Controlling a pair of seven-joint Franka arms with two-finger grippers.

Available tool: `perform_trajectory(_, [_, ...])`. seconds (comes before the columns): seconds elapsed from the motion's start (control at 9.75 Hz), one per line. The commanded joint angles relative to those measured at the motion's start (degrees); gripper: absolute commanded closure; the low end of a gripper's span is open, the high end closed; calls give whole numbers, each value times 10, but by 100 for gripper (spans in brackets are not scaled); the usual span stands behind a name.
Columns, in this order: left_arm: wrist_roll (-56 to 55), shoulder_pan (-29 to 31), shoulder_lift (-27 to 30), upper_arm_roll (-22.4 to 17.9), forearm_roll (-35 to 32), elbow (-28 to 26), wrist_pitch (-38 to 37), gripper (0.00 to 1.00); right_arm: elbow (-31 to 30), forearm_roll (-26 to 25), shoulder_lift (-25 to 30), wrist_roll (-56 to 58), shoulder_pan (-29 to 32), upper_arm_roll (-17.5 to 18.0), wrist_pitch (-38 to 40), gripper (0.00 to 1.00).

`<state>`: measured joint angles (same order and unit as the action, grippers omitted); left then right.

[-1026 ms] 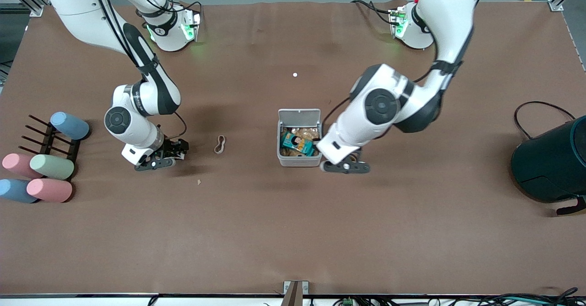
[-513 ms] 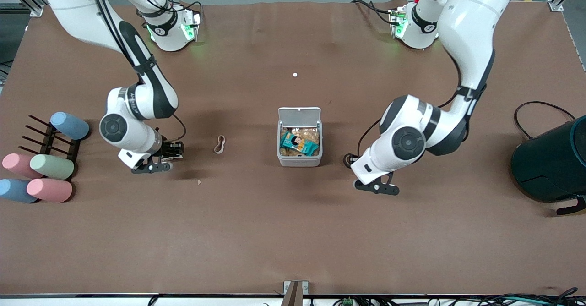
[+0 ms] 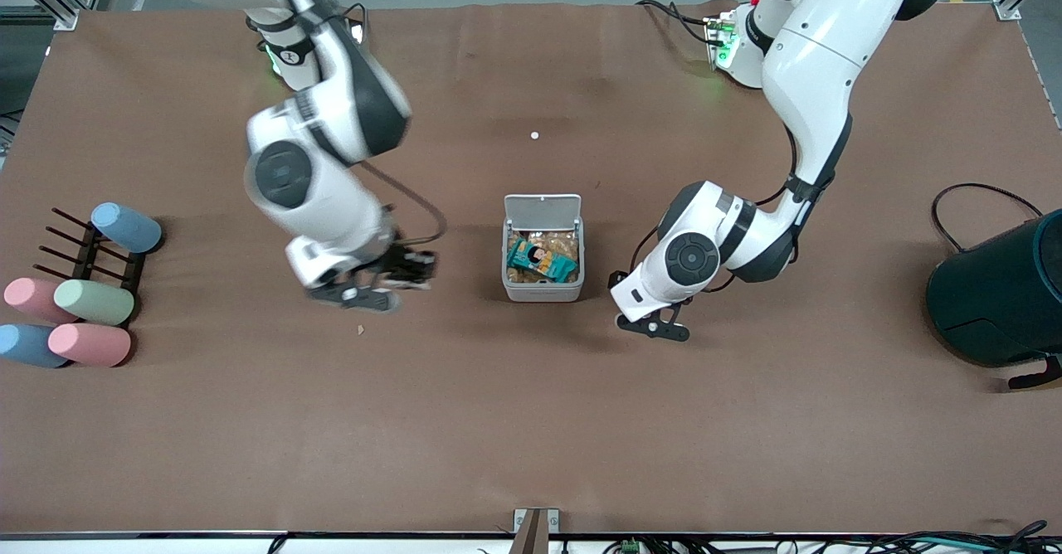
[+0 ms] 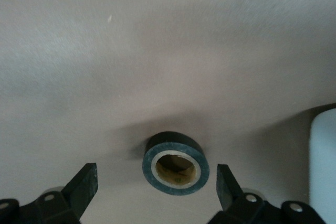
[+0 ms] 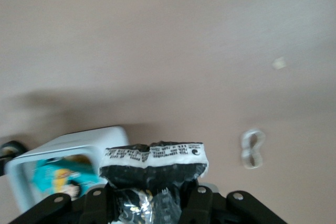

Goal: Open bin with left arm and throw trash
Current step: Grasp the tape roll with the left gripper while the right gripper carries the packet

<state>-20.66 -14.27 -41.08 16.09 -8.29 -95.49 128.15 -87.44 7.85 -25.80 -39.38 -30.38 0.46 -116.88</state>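
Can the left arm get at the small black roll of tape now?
Probably yes: the left end effector is open astride the small black roll of tape, which lies bare on the table.

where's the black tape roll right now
The black tape roll lies flat on the table between the open fingers of the left end effector, beside the bin toward the left arm's end; the front view hides it under that arm.
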Motion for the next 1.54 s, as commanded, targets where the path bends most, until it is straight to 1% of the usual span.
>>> perform_trajectory(0.0, [-40, -13, 13, 1, -14, -18, 25, 0, 123, 2, -104, -67, -56, -7, -4, 83])
perform_trajectory(0.21, [-44, -13, 7, 1, -15, -19, 39, 3, 121, 1, -120, -79, -92, -7, -34, 82])
perform_trajectory(0.31, [-44, -13, 7, 1, -15, -20, 40, 10, 119, 1, -124, -78, -110, -7, -33, 81])
perform_trajectory(0.41, [-44, -13, 7, 1, -15, -20, 40, 20, 107, -2, -129, -76, -121, -7, -29, 80])
perform_trajectory(0.51, [-44, -13, 6, 1, -16, -21, 42, 22, 90, -2, -129, -74, -127, -7, -29, 80])
perform_trajectory(0.62, [-44, -13, 6, 1, -18, -32, 59, 22, 83, -2, -129, -69, -129, -7, -16, 79])
perform_trajectory(0.72, [-43, -13, 6, 1, -18, -41, 73, 22, 82, -2, -129, -58, -129, -7, -1, 79])
perform_trajectory(0.82, [-43, -12, 6, 1, -18, -42, 74, 24, 82, -2, -129, -50, -128, -7, 12, 78])
perform_trajectory(0.92, [-42, -12, 7, 1, -18, -42, 74, 37, 82, -1, -129, -50, -125, -7, 15, 69])
perform_trajectory(1.03, [-42, -8, 8, 1, -18, -42, 73, 65, 82, -1, -131, -51, -123, -8, 15, 41])
perform_trajectory(1.13, [-44, -4, 13, 3, -17, -41, 71, 95, 82, -2, -131, -52, -122, -8, 15, 20])
perform_trajectory(1.23, [-43, -2, 19, 3, -17, -40, 67, 100, 82, -2, -131, -53, -121, -8, 16, 13])
perform_trajectory(1.44, [-46, -2, 62, 3, -12, -29, 48, 100, 83, -2, -129, -53, -121, -8, 17, 10])
